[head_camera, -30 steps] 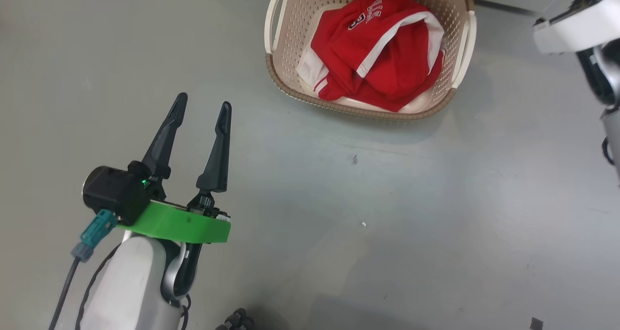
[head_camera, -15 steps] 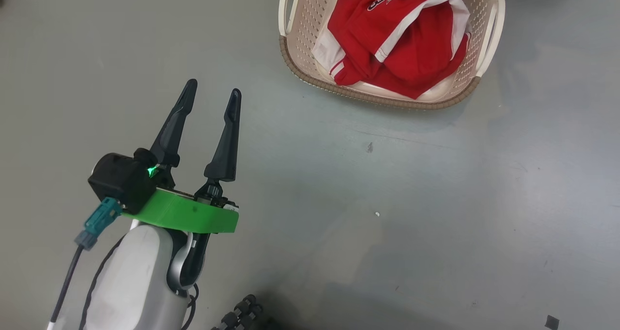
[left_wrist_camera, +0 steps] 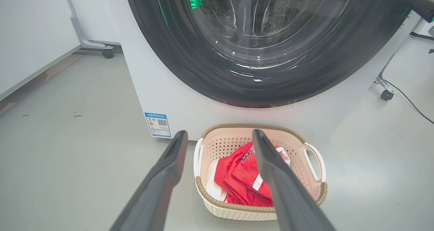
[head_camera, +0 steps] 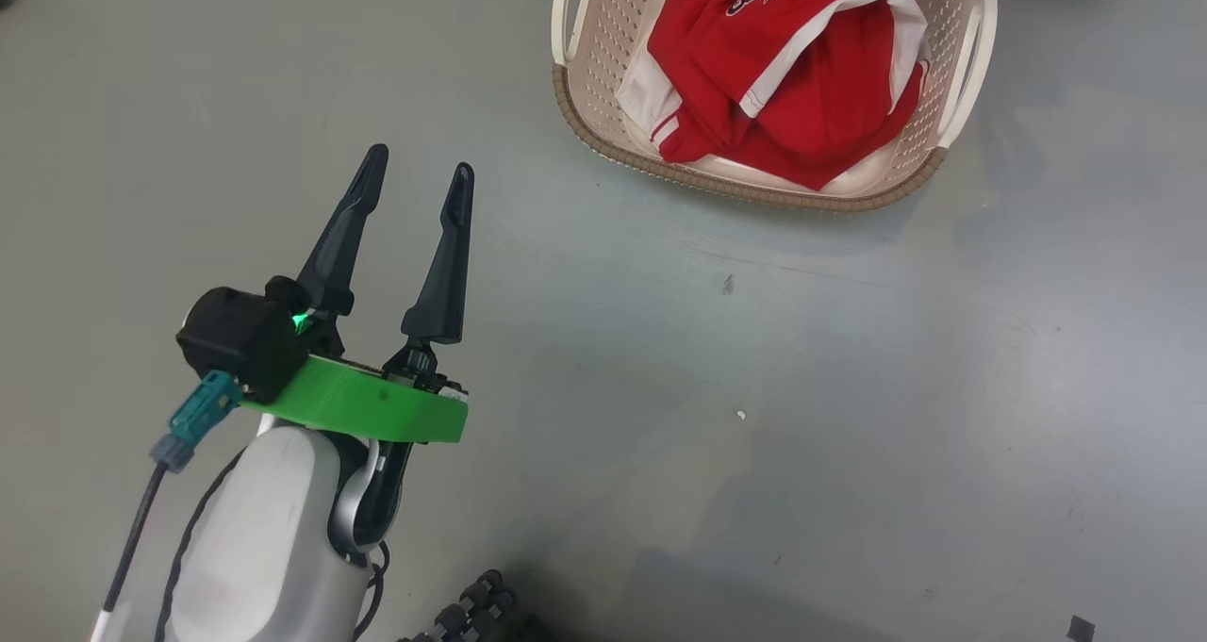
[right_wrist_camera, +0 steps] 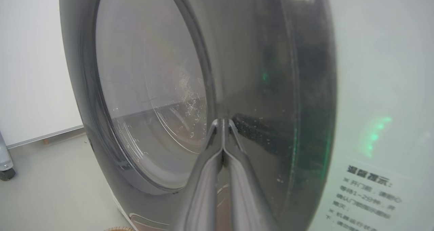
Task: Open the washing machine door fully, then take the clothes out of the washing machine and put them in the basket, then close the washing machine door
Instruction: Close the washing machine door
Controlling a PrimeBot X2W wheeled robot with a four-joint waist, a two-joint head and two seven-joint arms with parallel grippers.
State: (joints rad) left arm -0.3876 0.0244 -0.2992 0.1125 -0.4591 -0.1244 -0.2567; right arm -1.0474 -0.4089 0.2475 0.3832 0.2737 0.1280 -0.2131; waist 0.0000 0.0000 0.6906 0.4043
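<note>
Head view: at lower left, the left gripper (head_camera: 420, 158) hangs over the grey floor (head_camera: 754, 387), fingers spread, nothing between them. Up and to the right, the basket (head_camera: 589, 29) stands on the floor with the red clothes (head_camera: 792, 86) heaped inside. The left wrist view puts the washing machine (left_wrist_camera: 159, 88) just behind the basket. The right gripper (right_wrist_camera: 222, 121) is pinched together, empty, its tips at the black rim of the washing machine door (right_wrist_camera: 271, 88); whether they touch it is unclear.

You get the cream perforated basket (head_camera: 608, 48) from above by head, low from left wrist; right wrist sits close against the black-rimmed glass door (right_wrist_camera: 152, 88).
</note>
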